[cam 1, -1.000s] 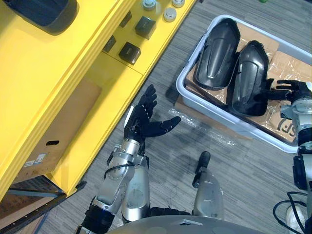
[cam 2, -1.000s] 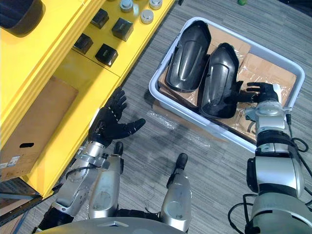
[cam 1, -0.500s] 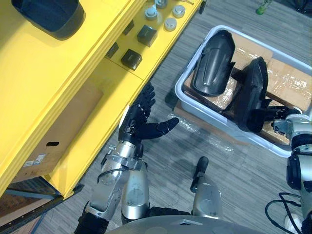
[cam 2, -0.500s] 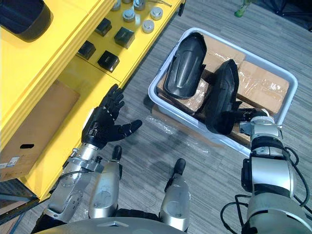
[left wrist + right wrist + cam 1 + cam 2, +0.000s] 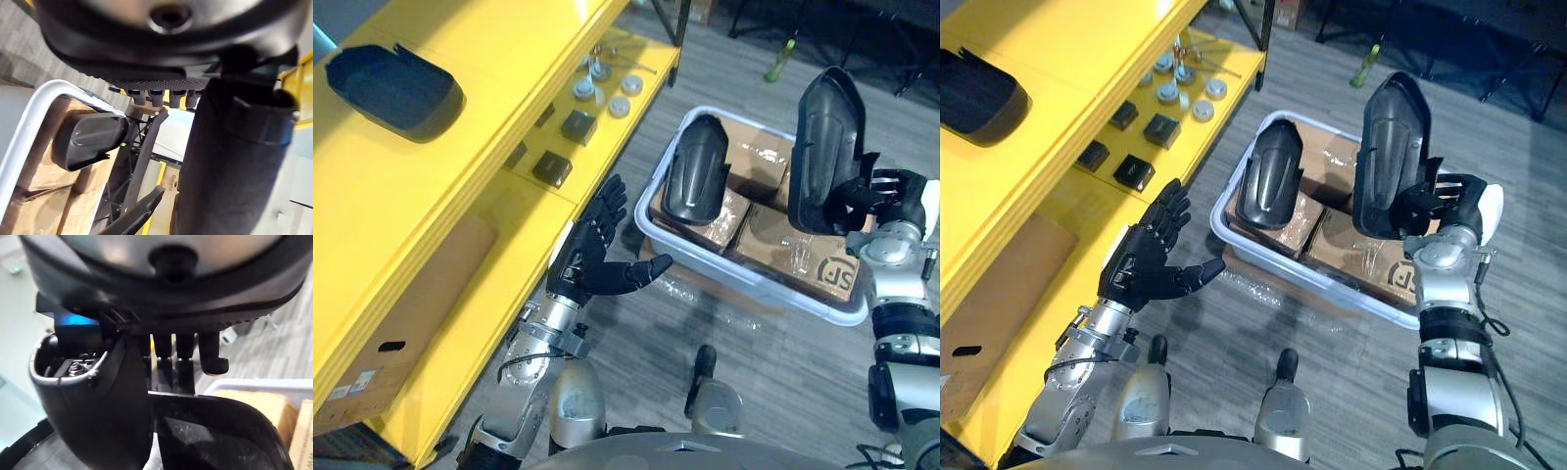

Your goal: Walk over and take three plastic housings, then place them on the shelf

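My right hand [image 5: 889,196] is shut on a black plastic housing [image 5: 826,147] and holds it upright above the white bin [image 5: 1293,279]. Its thumb [image 5: 98,406] and fingers clamp the housing's edge [image 5: 215,426] in the right wrist view. A second housing [image 5: 695,181] lies in the bin on cardboard boxes, also seen as a dark shell [image 5: 88,139] in the left wrist view. A third housing [image 5: 391,88] rests on the top of the yellow shelf [image 5: 460,186]. My left hand [image 5: 597,259] hovers open beside the shelf, holding nothing.
The lower shelf carries small black blocks [image 5: 553,168] and round silver parts [image 5: 607,93]. A cardboard box [image 5: 411,304] sits under the shelf. Clear plastic film [image 5: 705,294] lies on the floor before the bin. A green bottle [image 5: 778,61] stands far back.
My right hand has raised one housing out of the bin, from lying to upright in the air. The camera has shifted. The left hand stays open.
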Available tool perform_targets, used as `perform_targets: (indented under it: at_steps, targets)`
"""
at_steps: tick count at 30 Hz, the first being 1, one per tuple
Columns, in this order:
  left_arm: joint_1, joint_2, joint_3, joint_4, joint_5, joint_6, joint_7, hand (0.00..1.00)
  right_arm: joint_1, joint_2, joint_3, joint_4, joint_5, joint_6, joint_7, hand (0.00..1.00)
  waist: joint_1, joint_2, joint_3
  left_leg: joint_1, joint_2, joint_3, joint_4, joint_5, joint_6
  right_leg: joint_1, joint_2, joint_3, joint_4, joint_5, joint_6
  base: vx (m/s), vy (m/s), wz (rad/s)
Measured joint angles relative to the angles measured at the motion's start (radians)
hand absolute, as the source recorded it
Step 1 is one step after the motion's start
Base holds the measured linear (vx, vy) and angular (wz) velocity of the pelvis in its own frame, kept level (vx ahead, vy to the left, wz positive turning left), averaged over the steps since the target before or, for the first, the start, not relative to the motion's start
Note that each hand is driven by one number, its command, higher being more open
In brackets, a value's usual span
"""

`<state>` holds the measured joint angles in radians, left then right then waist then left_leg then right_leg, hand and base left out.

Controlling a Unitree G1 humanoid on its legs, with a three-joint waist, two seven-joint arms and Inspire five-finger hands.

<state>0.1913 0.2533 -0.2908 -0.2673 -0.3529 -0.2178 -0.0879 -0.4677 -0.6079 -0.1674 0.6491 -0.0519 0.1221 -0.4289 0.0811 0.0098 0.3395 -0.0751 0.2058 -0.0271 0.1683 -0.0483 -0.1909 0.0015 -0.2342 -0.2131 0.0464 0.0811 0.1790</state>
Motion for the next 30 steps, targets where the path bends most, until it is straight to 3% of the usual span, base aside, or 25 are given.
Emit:
perform_targets:
  at_steps: [5,12,15,21,30]
  targets:
    - [0.005,-0.002,0.022,-0.017,-0.038,0.050,-0.036,1.00,0.034,0.015,0.001,-0.049,-0.096,-0.043,-0.041,0.00,-0.002,-0.002,-0.055,0.028,0.000,0.007,-0.027,0.003,-0.001,0.020,0.001,-0.001,-0.018,-0.001,0.000,0.01,-0.001,0.00]
    - [-0.047,-0.030,-0.023,0.026,-0.130,0.241,-0.002,1.00,0.072,0.025,0.006,-0.226,-0.219,-0.114,-0.096,0.00,-0.023,-0.007,-0.107,0.083,0.005,0.024,-0.086,0.031,-0.011,0.044,0.004,0.000,-0.033,0.003,0.005,0.01,-0.003,-0.04]
    - [-0.083,-0.056,-0.043,0.071,-0.154,0.254,0.036,1.00,0.095,0.047,0.015,-0.298,-0.228,-0.168,-0.127,0.00,-0.034,-0.013,-0.135,0.093,0.006,0.035,-0.103,0.037,-0.011,0.042,0.004,0.002,-0.034,0.003,0.005,0.00,0.000,-0.07]
    - [-0.146,-0.097,-0.057,0.144,-0.214,0.262,0.105,1.00,0.238,0.204,0.051,-0.442,-0.337,-0.291,-0.190,0.00,-0.058,-0.033,-0.179,0.129,0.007,0.060,-0.123,0.040,-0.011,0.051,0.004,0.014,-0.033,0.003,0.006,0.00,0.007,-0.11]
    - [-0.224,-0.134,-0.100,0.315,-0.632,0.341,0.120,1.00,0.299,0.276,0.168,-0.456,-0.413,-0.371,-0.181,0.00,-0.087,-0.026,-0.198,0.154,0.009,0.080,-0.141,0.049,-0.011,0.054,0.004,0.028,-0.034,0.006,0.008,-0.03,0.008,-0.05]
